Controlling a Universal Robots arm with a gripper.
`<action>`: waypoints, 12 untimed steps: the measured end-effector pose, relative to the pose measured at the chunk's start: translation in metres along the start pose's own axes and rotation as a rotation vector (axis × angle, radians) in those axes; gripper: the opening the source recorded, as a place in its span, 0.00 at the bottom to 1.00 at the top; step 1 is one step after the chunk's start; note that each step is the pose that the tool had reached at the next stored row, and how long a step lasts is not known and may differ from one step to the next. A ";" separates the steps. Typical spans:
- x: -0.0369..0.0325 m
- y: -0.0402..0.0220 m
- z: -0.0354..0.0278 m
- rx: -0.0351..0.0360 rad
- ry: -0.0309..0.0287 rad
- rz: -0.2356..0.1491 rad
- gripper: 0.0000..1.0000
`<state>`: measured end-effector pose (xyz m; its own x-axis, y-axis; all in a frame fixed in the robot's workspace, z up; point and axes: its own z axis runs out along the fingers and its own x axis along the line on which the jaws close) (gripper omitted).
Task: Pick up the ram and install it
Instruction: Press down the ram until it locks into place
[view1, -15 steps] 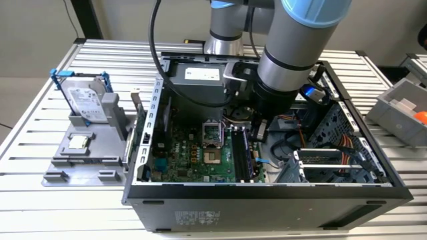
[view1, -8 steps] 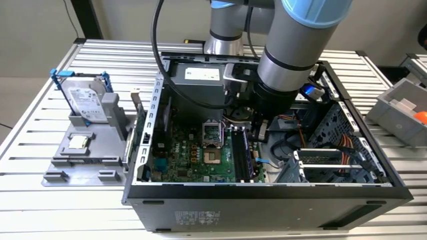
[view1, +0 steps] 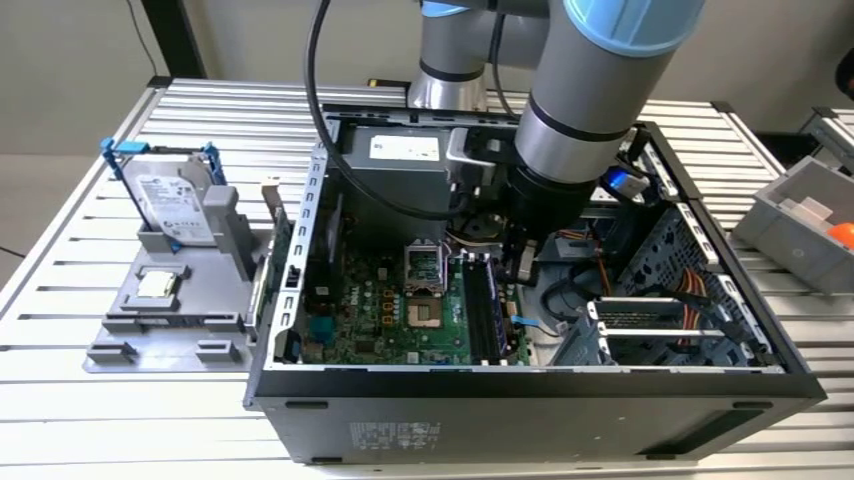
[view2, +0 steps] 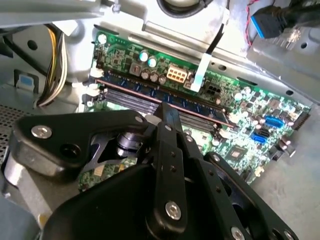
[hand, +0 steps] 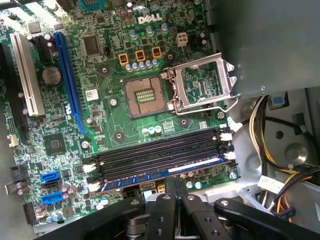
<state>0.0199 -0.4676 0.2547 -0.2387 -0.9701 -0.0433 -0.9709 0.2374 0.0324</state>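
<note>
Nearest your wrist cameras, the black metal gripper (hand: 171, 186) has its jaws pressed together with nothing between them, its tips just above the thin dark blue-green ram stick (hand: 162, 173), which already sits in the outermost of the long black memory slots (hand: 160, 152) on the green motherboard (hand: 100, 107); you see it upright in that slot in both wrist views (view2: 160, 97). Beyond the slots lies the open silver processor socket (hand: 200, 82). In the exterior view, your grey arm (view1: 587, 100) reaches down into the open black computer case (view1: 534, 390), and well apart, toward the exterior view's left, a silver white-labelled hard drive (view1: 180, 205) leans on a grey holder (view1: 174, 300).
</note>
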 end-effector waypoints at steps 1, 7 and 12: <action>0.0000 0.0000 0.0000 -0.0002 0.0000 -0.003 0.00; 0.0000 0.0000 0.0000 -0.0016 -0.0003 -0.029 0.00; 0.0000 0.0000 0.0002 -0.0052 -0.0015 -0.095 0.00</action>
<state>0.0199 -0.4676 0.2544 -0.1456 -0.9882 -0.0479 -0.9890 0.1441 0.0333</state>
